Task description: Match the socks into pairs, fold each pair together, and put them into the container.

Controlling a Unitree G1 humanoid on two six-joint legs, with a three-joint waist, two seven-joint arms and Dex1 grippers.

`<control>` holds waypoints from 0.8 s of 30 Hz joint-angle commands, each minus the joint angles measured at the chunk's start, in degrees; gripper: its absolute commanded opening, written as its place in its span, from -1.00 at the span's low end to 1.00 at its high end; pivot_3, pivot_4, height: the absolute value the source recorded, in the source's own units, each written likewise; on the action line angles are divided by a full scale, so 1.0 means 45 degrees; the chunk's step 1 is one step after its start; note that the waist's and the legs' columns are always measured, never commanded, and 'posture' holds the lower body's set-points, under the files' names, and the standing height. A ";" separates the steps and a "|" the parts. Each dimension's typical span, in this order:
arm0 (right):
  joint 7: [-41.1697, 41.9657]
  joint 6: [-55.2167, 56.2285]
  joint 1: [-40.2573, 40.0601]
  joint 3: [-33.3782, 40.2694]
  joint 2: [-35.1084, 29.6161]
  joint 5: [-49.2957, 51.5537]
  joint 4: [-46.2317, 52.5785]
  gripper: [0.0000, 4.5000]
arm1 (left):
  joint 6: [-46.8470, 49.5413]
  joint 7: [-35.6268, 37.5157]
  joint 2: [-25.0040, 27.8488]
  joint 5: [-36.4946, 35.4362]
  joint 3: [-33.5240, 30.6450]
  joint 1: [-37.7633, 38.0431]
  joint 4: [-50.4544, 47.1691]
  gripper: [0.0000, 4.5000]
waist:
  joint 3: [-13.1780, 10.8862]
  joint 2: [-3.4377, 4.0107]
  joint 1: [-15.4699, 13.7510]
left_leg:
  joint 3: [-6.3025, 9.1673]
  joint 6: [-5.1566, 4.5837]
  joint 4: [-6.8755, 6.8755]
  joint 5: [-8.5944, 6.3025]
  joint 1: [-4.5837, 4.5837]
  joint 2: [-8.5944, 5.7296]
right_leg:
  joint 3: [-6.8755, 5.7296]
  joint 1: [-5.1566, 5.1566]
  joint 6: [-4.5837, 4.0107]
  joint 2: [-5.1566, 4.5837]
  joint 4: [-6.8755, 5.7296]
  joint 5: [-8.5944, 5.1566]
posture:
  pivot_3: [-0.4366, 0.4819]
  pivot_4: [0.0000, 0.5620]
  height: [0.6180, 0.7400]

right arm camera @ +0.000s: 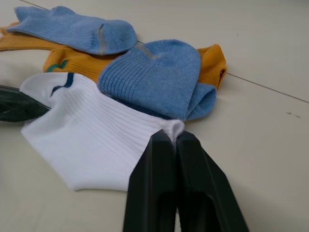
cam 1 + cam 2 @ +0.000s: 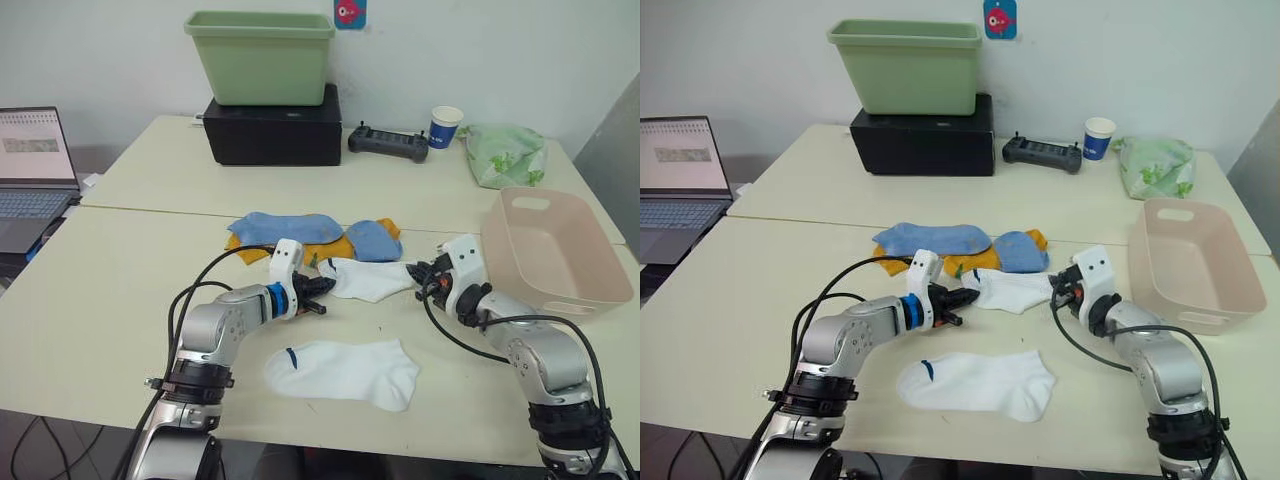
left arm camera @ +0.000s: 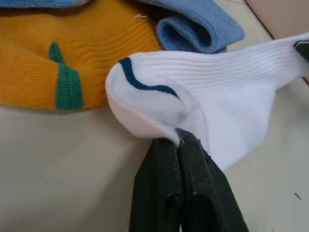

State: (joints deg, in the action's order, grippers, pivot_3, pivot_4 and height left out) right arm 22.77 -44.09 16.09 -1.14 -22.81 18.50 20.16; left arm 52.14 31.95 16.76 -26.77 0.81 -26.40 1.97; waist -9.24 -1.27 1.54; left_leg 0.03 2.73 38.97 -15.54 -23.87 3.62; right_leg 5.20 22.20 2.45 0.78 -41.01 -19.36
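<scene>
A white sock [image 2: 368, 279] with a dark mark is stretched between my two grippers. My left gripper [image 2: 318, 291] is shut on its toe end [image 3: 145, 125]; my right gripper [image 2: 417, 272] is shut on its cuff end [image 1: 173, 128]. A second white sock [image 2: 345, 372] lies flat near the table's front edge. Behind the held sock lie two light blue socks [image 2: 285, 227] [image 2: 372, 240] on top of the mustard orange socks [image 2: 335, 247]. The pale pink container [image 2: 550, 250] stands at the right, with nothing in it that I can see.
At the back, a light green tub [image 2: 262, 55] sits on a black box [image 2: 272, 130]. Beside them lie a black controller [image 2: 388, 143], a paper cup [image 2: 445, 127] and a green-patterned plastic bag [image 2: 503, 153]. An open laptop [image 2: 32, 175] stands at the far left.
</scene>
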 commanded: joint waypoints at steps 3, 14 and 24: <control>0.0204 -0.1485 0.0038 0.0883 -0.0322 0.1192 0.1538 -0.99 | 0.0565 0.0554 0.0890 -0.1184 -0.1033 0.1185 -0.2470 -1.00 | -0.0001 0.0001 0.0081 | 0.0001 0.0002 -0.0004 0.0001 0.0004 0.0004 | 0.0009 0.0002 0.0000 0.0004 -0.0004 0.0000 | -0.05 -0.47 0.28; -0.0981 -0.6770 0.1404 0.1979 0.0331 0.3447 0.1844 -0.99 | 0.2279 -0.0693 0.1100 -0.3590 -0.2984 0.4036 -0.5497 -1.00 | -0.0003 0.0003 0.0040 | 0.0007 -0.0041 -0.0008 -0.0024 0.0005 -0.0003 | 0.0002 -0.0004 0.0000 -0.0006 0.0003 0.0000 | -0.05 -0.47 0.28; -0.1532 -0.3650 0.2068 0.0299 0.0594 0.1093 -0.0879 -0.66 | -0.0033 -0.2208 0.0161 -0.1790 -0.2455 0.3731 -0.3841 -1.00 | -0.0002 0.0003 0.0056 | -0.0002 -0.0043 -0.0011 -0.0025 0.0003 0.0002 | 0.0019 0.0015 -0.0002 0.0008 0.0001 0.0001 | -0.05 -0.47 0.28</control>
State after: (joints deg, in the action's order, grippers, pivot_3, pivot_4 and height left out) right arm 15.78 -63.83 23.98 0.22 -19.36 25.02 15.36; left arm 53.89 22.84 17.58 -35.58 -9.43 -9.16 -15.05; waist -9.25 -1.26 1.79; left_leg 0.01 2.54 38.92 -15.66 -23.86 3.63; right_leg 5.30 22.27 2.44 0.81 -41.00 -19.36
